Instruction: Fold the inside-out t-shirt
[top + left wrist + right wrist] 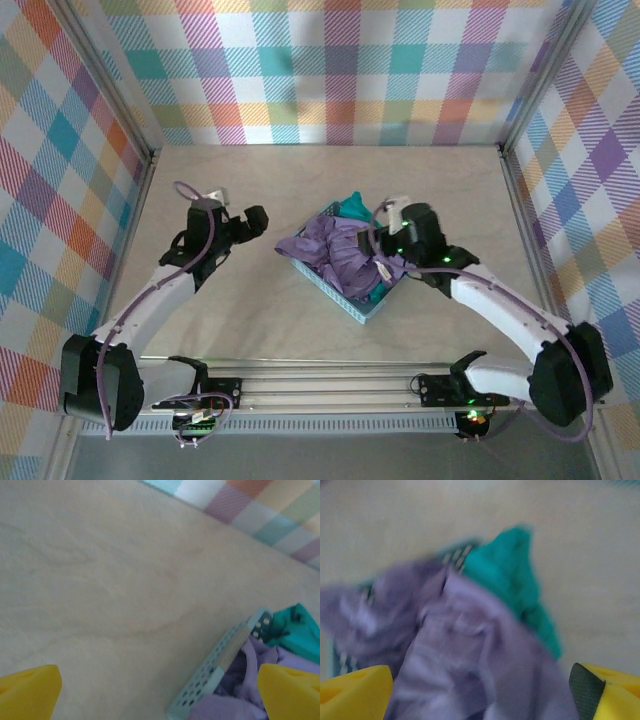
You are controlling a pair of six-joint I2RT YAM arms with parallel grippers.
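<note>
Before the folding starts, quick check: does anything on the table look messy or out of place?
Yes. The lavender t-shirt is crumpled in the blue basket, spilling over its rim, with a teal garment bunched at the far end. The basket sits diagonally on the table.

One inside-out t-shirt (330,250), one teal garment (355,205), one basket (350,308) — two tools: left tool (160,695), right tool (485,690).
</note>
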